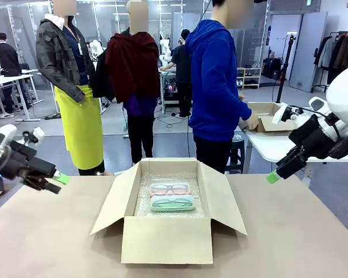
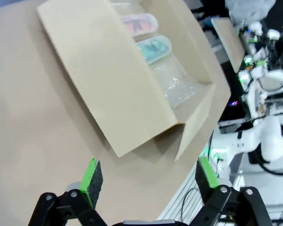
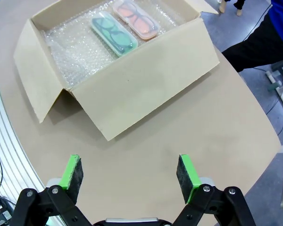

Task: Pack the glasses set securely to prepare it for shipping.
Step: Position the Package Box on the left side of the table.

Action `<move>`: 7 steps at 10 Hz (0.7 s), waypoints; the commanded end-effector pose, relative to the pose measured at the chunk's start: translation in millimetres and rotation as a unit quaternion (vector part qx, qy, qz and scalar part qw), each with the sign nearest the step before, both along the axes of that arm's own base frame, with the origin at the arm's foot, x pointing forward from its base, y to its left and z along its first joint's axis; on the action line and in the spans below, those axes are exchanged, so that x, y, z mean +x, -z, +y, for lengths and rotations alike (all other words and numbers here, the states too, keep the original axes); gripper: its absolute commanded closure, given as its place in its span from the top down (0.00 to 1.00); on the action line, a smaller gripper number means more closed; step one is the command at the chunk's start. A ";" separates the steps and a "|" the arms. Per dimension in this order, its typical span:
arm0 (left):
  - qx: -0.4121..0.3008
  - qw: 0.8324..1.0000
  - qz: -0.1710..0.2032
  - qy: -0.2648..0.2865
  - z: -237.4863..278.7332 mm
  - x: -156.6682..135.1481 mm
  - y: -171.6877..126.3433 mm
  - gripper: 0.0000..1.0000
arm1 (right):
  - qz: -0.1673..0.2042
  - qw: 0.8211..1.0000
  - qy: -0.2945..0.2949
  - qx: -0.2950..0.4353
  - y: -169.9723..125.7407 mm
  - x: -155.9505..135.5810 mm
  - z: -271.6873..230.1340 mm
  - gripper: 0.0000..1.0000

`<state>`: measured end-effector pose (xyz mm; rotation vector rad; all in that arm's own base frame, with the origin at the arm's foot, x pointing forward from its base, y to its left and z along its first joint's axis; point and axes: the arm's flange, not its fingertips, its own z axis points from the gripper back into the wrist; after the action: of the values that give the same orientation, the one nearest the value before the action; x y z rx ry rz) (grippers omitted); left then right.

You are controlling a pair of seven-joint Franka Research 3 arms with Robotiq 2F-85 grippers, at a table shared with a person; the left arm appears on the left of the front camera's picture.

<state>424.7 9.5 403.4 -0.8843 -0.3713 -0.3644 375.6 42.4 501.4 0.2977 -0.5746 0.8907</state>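
glasses set (image 1: 171,196) in box (image 1: 165,240), flaps (image 1: 117,200) splayed

Pink case (image 1: 169,189) and mint green case (image 1: 172,202) (clear-lidded, spectacles visible) flat, side by side in box

Pincer (image 3: 129,165) spread wide over table (image 3: 236,122), pink case (image 3: 136,20) beside mint case (image 3: 114,34), inside cardboard box (image 3: 146,80)

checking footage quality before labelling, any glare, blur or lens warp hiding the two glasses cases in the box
Front view: even light, sharp, pink case and mint case plain inside the cardboard box. Left wrist view: wide-angle warp, bubble wrap glints, a flap hides part of both cases. Right wrist view: table edge bows, both lids readable, no strong glare.
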 end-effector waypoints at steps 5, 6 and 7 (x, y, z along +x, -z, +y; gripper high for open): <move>-0.023 0.997 0.063 -0.044 0.9 17.8 51.4 1.00 | 0.004 1.000 0.005 -0.003 -1.4 0.0 1.6 1.00; -0.023 0.997 0.063 -0.044 0.9 17.8 51.4 1.00 | 0.004 1.000 0.005 -0.003 -1.4 0.0 1.6 1.00; -0.023 0.997 0.063 -0.044 0.9 17.8 51.4 1.00 | 0.004 1.000 0.005 -0.003 -1.4 0.0 1.6 1.00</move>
<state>447.5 9.2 349.2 -0.9241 -0.2954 -0.2134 375.7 42.5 501.7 0.2950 -0.5737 0.8939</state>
